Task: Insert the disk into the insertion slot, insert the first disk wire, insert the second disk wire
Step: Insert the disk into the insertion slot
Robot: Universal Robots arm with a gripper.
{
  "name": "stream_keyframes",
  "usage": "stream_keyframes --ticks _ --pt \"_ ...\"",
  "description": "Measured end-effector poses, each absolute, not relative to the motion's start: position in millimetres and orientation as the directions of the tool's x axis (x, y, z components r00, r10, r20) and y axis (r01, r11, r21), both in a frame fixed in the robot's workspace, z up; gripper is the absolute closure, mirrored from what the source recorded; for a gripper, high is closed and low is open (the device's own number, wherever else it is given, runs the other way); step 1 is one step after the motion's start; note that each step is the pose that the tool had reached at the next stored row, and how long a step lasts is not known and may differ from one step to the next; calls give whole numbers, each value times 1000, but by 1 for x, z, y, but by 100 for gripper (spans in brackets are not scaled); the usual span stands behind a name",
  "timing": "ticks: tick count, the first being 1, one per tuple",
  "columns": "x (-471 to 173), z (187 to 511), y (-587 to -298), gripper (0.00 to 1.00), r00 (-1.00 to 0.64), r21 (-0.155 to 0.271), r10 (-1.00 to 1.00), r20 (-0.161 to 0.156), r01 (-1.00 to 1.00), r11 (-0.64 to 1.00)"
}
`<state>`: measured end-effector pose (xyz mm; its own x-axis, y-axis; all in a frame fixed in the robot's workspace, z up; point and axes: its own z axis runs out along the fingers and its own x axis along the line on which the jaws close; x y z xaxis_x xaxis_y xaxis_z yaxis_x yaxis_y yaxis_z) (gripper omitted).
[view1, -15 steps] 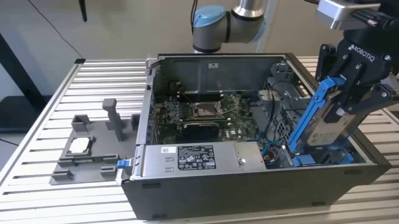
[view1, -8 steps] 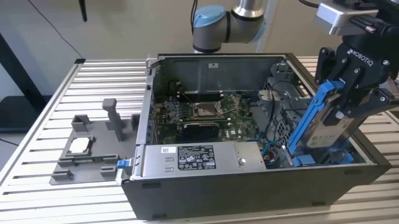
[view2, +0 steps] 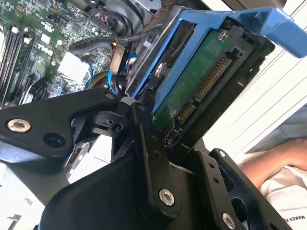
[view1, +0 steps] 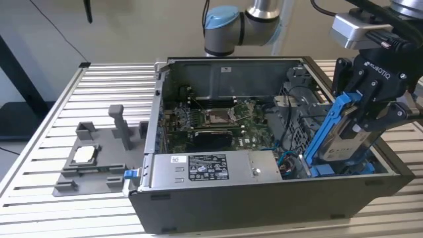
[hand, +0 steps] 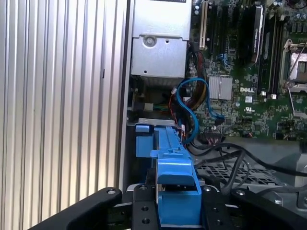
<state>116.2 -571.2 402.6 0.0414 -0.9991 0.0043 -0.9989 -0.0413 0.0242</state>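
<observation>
Exterior view first: the gripper point(view1: 367, 119) hangs over the exterior view's right end of the open computer case point(view1: 264, 198), its fingers clamped on the disk point(view1: 338, 141). The disk stands steeply tilted, its upper end leaning toward the exterior view's right. Its lower end is down at the insertion slot point(view1: 327, 171) among blue fittings; whether it has entered I cannot tell. The second wrist view shows the disk's green circuit board and connector beside a black finger point(view2: 146, 139). The first wrist view shows the blue carrier point(hand: 175, 187), with a blue cable point(hand: 189, 93) looping near the motherboard point(hand: 249, 120). The case sits on a slatted surface point(view1: 53, 148).
</observation>
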Motion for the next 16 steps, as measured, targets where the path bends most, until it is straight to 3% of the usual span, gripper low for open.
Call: stream_keyframes --ticks 15,16 --pt "116 393 -571 66 42 24 -999 4 -999 -42" --pt "116 393 -571 60 42 24 -999 4 -999 -42"
